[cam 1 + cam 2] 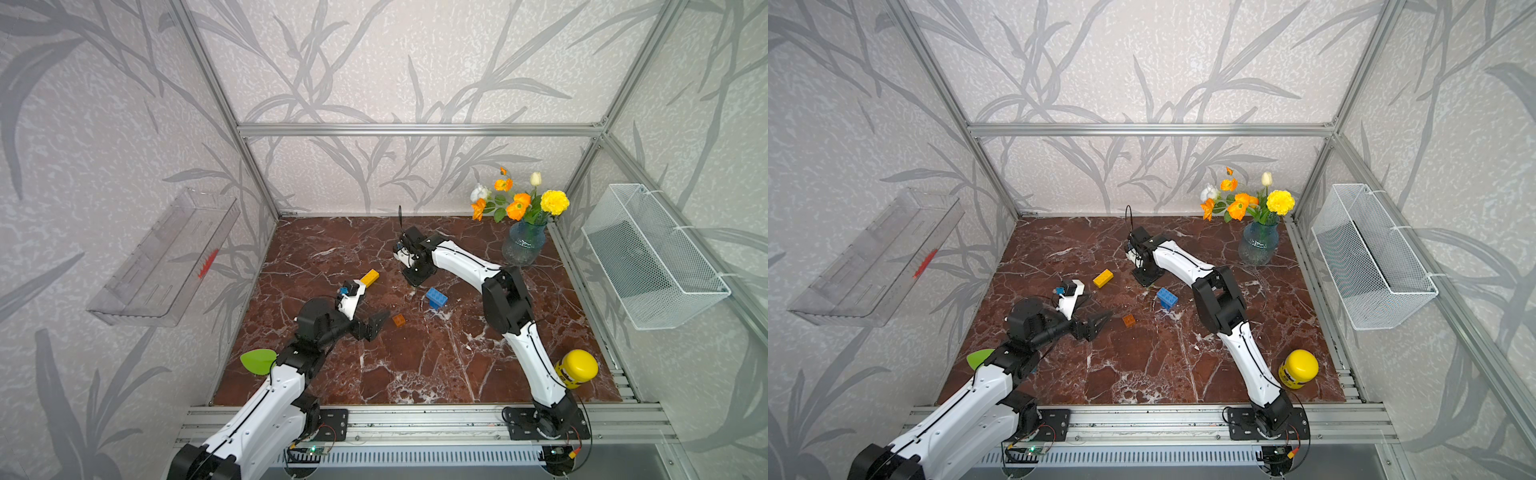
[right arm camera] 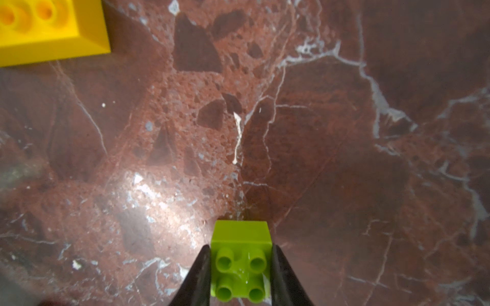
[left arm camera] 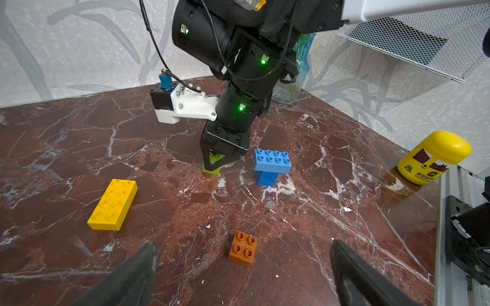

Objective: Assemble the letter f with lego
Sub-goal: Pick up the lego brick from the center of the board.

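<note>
My right gripper (image 2: 240,247) is shut on the small green lego brick (image 2: 241,238), which rests studs-up on the marble table (image 1: 415,365); the same gripper (image 3: 212,167) and brick (image 3: 215,156) show in the left wrist view. My left gripper (image 3: 244,245) hangs open well above the table, with the small orange brick (image 3: 242,248) lying loose on the table ahead of its fingers. The long yellow brick (image 1: 369,277) lies flat to the left. A long blue brick (image 3: 271,160) sits on top of a small blue one (image 3: 266,178). No letter f shows.
A glass vase of flowers (image 1: 523,245) stands at the back right. A yellow bottle (image 1: 575,368) sits at the front right beside the right arm. A wire basket (image 1: 652,257) hangs on the right wall and a clear shelf (image 1: 166,257) on the left.
</note>
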You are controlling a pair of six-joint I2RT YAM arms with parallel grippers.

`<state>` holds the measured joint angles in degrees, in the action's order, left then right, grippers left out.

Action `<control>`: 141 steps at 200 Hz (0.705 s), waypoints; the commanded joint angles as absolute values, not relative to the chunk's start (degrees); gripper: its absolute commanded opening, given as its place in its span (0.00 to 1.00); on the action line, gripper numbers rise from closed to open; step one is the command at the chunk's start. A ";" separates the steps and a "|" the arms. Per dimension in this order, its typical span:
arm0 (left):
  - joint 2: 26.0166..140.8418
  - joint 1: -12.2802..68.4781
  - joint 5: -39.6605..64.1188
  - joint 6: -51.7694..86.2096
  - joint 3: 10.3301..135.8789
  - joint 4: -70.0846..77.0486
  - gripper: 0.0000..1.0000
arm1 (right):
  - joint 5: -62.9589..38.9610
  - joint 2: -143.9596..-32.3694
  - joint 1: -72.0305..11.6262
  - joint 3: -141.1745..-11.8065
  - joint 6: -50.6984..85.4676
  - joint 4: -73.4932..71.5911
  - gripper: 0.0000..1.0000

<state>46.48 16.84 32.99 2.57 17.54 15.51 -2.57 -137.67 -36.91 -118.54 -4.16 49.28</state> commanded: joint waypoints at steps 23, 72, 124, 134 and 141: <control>46.17 17.64 34.09 2.83 19.82 16.71 0.99 | -3.86 -127.22 -36.29 -113.46 -5.75 48.72 0.31; 46.12 18.85 33.92 2.64 20.05 16.28 1.00 | -5.08 -119.67 -35.37 -108.06 -7.18 48.96 0.31; 48.66 21.30 34.62 1.17 20.08 17.32 0.99 | -5.67 -113.37 -34.75 -101.59 -10.07 49.28 0.30; 48.77 21.60 34.45 0.84 20.21 17.22 0.99 | -5.91 -112.34 -34.62 -100.59 -10.98 49.73 0.30; 48.58 21.62 34.21 0.68 20.08 17.16 0.99 | -5.87 -111.84 -34.50 -99.86 -11.65 50.18 0.30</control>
